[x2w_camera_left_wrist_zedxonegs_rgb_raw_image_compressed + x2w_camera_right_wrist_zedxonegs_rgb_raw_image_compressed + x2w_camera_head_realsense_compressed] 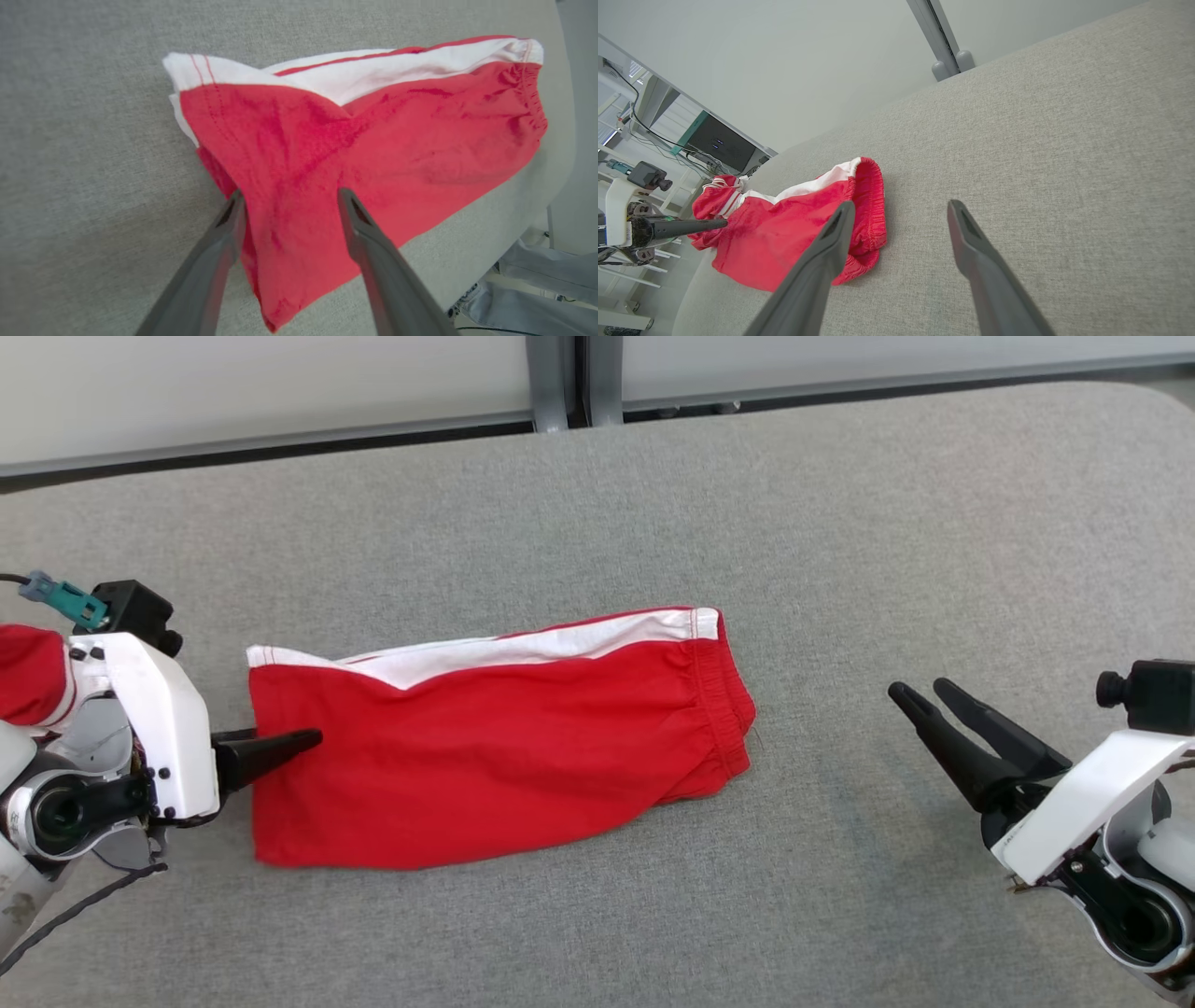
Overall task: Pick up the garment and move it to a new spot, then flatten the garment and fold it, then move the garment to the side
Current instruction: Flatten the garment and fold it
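Garment (485, 756): red shorts with a white side band (560, 639), lying folded and mostly flat on the grey cloth-covered table (840, 523). You'll find it left of centre in the head view. The white band runs along the far edge, the gathered waistband (724, 700) points to your right, and the leg hem points to your left. The near edge is a little uneven and the bottom corner by the waistband is tucked under.

Left gripper (303, 742): it sits at the hem end, with one dark finger lying over the edge of the red cloth. In your left wrist view the gripper (289, 196) has its fingers spread wide, and the garment (364, 140) runs under and between them. The jaws are apart, not pinched on the cloth. I can't tell whether the tips touch the fabric.

Right gripper (920, 691): it is over bare table, well apart from the waistband end, with its fingers angled toward the garment. In your right wrist view the gripper (901, 205) is plainly open with nothing between the fingers. The same view shows the shorts (784, 233) beyond its left finger, and the left gripper (721, 224) at their far end.

Beyond the table: a grey post (565, 383) stands at the back edge. A patch of red cloth with white stripes (28, 677) shows beside the left arm, and I can't tell what it is.
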{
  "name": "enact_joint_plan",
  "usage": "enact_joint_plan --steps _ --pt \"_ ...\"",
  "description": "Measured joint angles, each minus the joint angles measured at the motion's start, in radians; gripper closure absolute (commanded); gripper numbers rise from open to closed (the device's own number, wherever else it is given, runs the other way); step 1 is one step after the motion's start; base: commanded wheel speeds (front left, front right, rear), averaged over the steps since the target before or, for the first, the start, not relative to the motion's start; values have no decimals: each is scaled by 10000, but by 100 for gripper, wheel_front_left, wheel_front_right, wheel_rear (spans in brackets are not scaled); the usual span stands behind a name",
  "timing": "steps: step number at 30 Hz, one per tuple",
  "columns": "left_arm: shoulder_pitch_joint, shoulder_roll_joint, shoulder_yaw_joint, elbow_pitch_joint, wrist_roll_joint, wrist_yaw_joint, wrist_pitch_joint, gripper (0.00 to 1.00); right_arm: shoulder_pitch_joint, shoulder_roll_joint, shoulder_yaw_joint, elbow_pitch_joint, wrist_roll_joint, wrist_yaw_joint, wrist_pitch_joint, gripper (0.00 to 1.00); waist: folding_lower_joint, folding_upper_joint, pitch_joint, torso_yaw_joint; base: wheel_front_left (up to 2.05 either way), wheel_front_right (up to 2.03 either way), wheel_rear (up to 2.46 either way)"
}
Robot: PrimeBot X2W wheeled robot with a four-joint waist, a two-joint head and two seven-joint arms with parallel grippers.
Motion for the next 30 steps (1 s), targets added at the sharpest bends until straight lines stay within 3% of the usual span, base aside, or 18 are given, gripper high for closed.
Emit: enact_joint_plan --steps 7,10,12,15,22,25,26,30 --pt "2 525 71 -420 1198 -88 -1425 0 218 178 -44 566 -146 0 -23 0 0 0 -557 203 0 0 0" --pt "19 796 209 -961 1900 173 -2468 0 258 236 -472 834 -564 0 -109 0 0 0 -794 348 0 0 0" --pt "154 1039 366 -1289 2401 629 -3384 0 373 343 -1091 1012 -999 0 -128 0 0 0 -937 471 0 0 0" --pt "642 1266 604 -1873 2918 1369 -4746 0 648 694 -2807 1398 -2151 0 -155 0 0 0 -1131 664 0 0 0" --pt "2210 1302 1267 -3160 3490 3189 -8054 0 2495 2155 -6057 1302 -5072 0 -157 0 0 0 -1510 1163 0 0 0" --pt "2981 943 1808 -3544 3582 3770 -8604 0 3303 2903 -7175 982 -6057 0 -157 0 0 0 -1621 1359 0 0 0" --pt "3604 322 2759 -3739 3691 3990 -8681 0 3888 3375 -7662 849 -6504 0 -157 0 0 0 -1710 1468 0 0 0" --pt "5378 -1062 4792 -4011 5311 4268 -8700 0 4880 4186 -8287 606 -7210 0 -157 0 0 -1 -1916 1615 0 0 0"
